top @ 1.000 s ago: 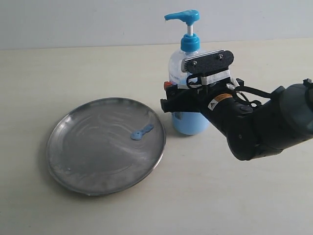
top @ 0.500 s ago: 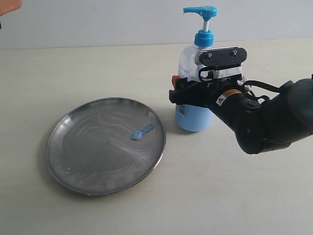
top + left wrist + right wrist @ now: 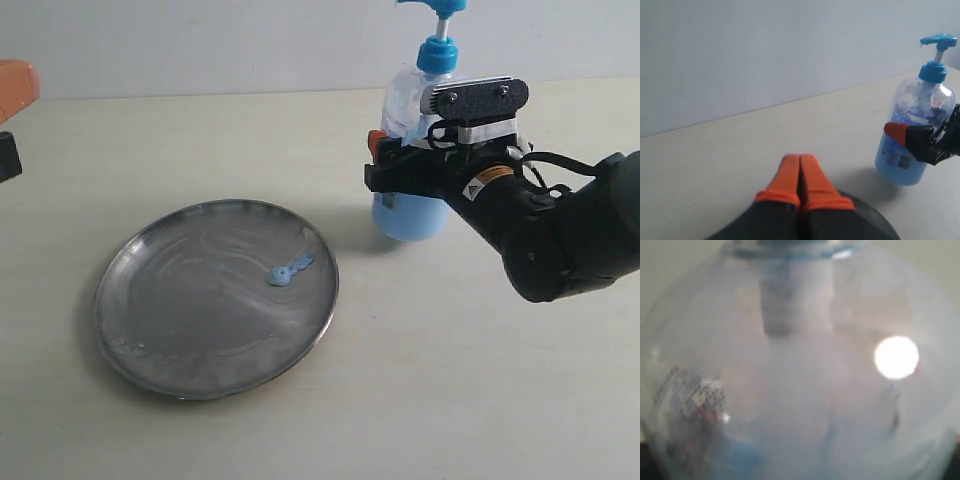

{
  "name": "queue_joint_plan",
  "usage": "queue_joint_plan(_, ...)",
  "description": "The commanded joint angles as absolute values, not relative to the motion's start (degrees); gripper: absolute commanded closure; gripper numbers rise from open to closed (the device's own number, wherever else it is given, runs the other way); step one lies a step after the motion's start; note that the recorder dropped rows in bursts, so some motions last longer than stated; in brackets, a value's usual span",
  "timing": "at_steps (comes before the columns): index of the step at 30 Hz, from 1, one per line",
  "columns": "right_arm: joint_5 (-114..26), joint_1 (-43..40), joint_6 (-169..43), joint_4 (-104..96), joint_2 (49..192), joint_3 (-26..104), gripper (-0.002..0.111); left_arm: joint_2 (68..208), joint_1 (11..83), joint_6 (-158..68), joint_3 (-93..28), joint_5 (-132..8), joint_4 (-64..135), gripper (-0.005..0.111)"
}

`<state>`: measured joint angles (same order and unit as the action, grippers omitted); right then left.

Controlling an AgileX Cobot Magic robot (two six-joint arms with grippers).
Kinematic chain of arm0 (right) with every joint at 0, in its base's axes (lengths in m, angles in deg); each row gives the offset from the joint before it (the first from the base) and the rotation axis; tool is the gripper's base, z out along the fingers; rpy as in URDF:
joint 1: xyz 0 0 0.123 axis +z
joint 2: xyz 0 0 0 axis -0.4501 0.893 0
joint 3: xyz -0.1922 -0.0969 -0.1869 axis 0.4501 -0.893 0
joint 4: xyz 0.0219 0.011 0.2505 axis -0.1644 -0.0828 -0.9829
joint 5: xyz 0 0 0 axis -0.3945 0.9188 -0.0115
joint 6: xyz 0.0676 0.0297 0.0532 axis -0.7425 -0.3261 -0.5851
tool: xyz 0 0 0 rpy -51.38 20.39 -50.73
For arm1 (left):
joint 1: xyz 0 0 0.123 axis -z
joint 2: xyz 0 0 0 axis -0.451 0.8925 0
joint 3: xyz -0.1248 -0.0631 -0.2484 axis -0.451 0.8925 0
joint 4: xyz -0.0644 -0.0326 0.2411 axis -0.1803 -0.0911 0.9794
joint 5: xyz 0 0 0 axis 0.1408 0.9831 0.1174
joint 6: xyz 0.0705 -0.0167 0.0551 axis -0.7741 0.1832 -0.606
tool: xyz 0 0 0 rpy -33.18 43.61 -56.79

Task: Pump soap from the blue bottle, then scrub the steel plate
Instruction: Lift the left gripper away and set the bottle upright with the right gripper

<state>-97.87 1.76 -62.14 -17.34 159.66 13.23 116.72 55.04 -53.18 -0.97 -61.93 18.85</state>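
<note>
My exterior camera is looking down at a slant over the steel plate (image 3: 200, 310) and blue bottle (image 3: 402, 216). My left wrist camera is facing that same bottle from low and well apart — my right is sitting almost against it.

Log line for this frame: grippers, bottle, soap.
left gripper: shut, empty | right gripper: shut on blue bottle | soap: blob on steel plate | blue bottle: beside steel plate, apart

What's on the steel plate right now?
One small blob of soap near the rim of the steel plate. The plate's top is fully visible; its underside is hidden.
</note>
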Motion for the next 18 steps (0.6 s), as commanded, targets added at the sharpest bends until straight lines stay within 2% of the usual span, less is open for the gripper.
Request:
queue_joint_plan(1, -106.02, 1.29, -62.49, -13.83, 158.76, 13.66, 0.108, 116.36, 54.78, -52.89, 0.58, -64.01, 19.07, 0.107)
queue_joint_plan(18, -113.56, 1.29, -63.75, -13.48, 164.67, 11.70, 0.108, 116.36, 54.78, -52.89, 0.71, -64.53, 19.07, 0.107)
